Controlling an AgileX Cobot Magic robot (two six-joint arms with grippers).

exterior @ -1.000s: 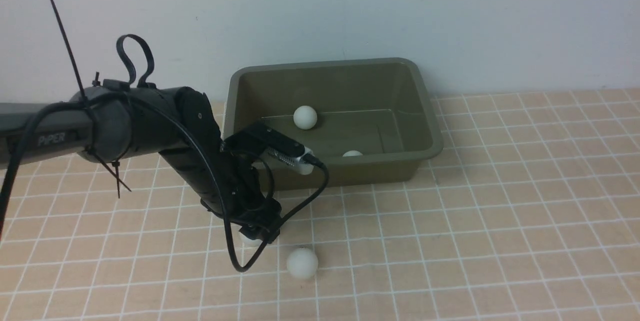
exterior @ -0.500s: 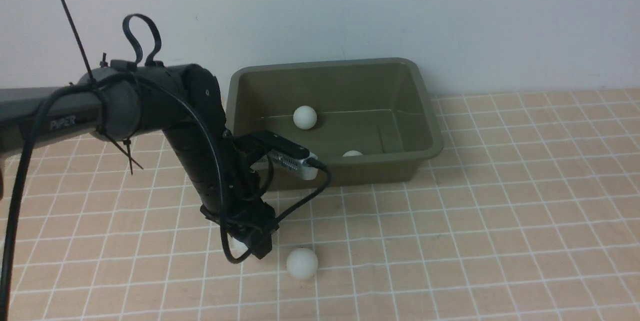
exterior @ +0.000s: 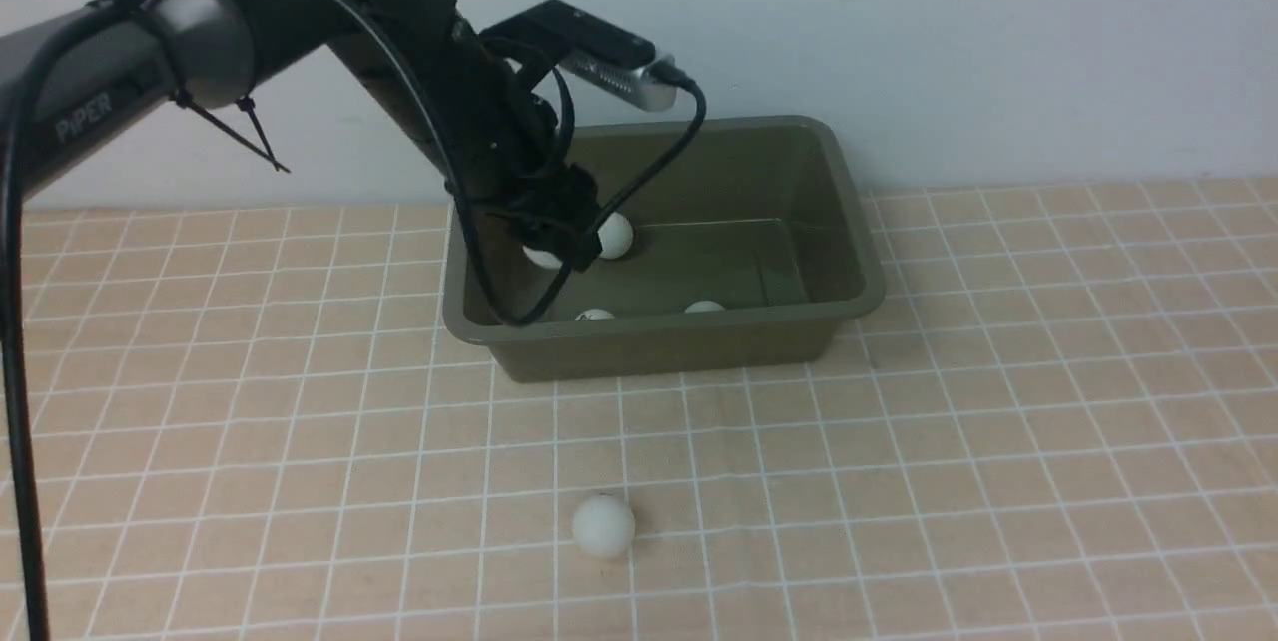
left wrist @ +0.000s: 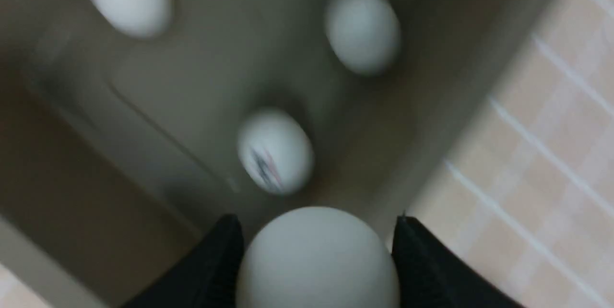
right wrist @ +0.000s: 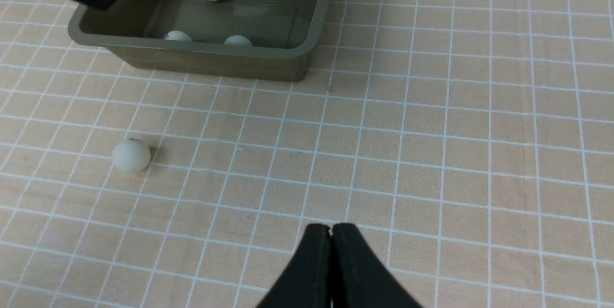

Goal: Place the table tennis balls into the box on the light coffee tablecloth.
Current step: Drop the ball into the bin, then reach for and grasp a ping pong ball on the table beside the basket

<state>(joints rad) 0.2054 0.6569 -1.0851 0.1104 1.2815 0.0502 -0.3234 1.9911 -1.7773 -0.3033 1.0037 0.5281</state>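
The olive-green box (exterior: 861, 262) stands at the back of the light coffee tablecloth (exterior: 998, 421). Three table tennis balls lie in it: one by the far wall (exterior: 616, 234) and two behind the near wall (exterior: 596, 316) (exterior: 704, 307). My left gripper (exterior: 561, 254) hangs over the box's left end, shut on a fourth white ball (exterior: 542, 258). In the left wrist view that ball (left wrist: 316, 260) sits between the black fingers (left wrist: 422, 260), above the box floor. Another ball (exterior: 603, 526) rests on the cloth in front of the box. In the right wrist view my right gripper (right wrist: 331, 231) is shut and empty above the cloth.
A pale wall rises right behind the box. The left arm's cable (exterior: 599, 212) loops down over the box's left part. Open cloth stretches to the right of the box (right wrist: 206, 53) and around the loose ball (right wrist: 131, 155).
My left gripper closed on a ball lying on the cloth, lifted it and carried it up and back over the box. The other loose ball stayed put.
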